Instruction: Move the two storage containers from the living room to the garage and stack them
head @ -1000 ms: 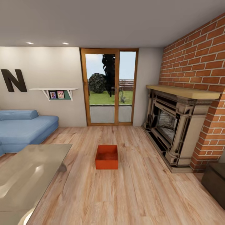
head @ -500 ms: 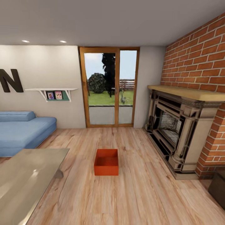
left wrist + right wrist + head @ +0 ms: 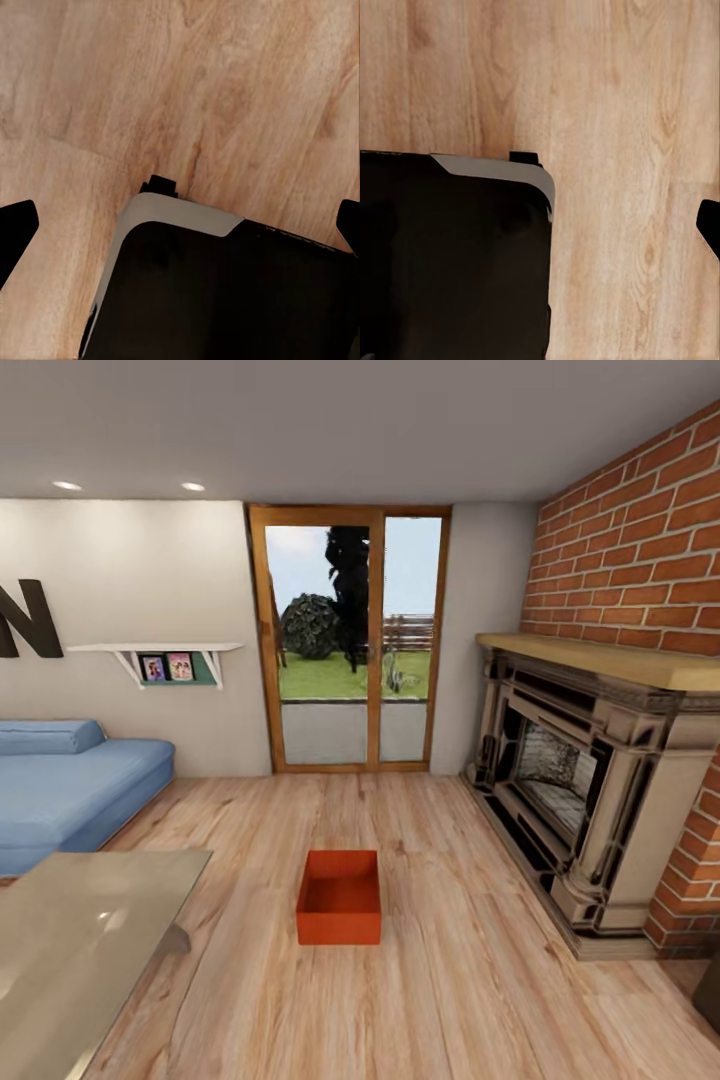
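1. The head camera has moved closer since the earlier frame; the orange-red rectangular lidless bin [image 3: 339, 897] lies on the light wood plank floor [image 3: 450, 980], between the glass tabletop [image 3: 70, 940] and brick fireplace [image 3: 590, 800].
2. Left wrist view: left claw [image 3: 180, 225] tips wide apart, holding nothing, above the robot's dark base [image 3: 225, 300].
3. Right wrist view: right claw, one tip [image 3: 710, 226] visible; its opening cannot be told.

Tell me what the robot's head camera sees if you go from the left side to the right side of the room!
Blue sofa → wall shelf with photos → orange-red storage container on the wood floor → brick fireplace.
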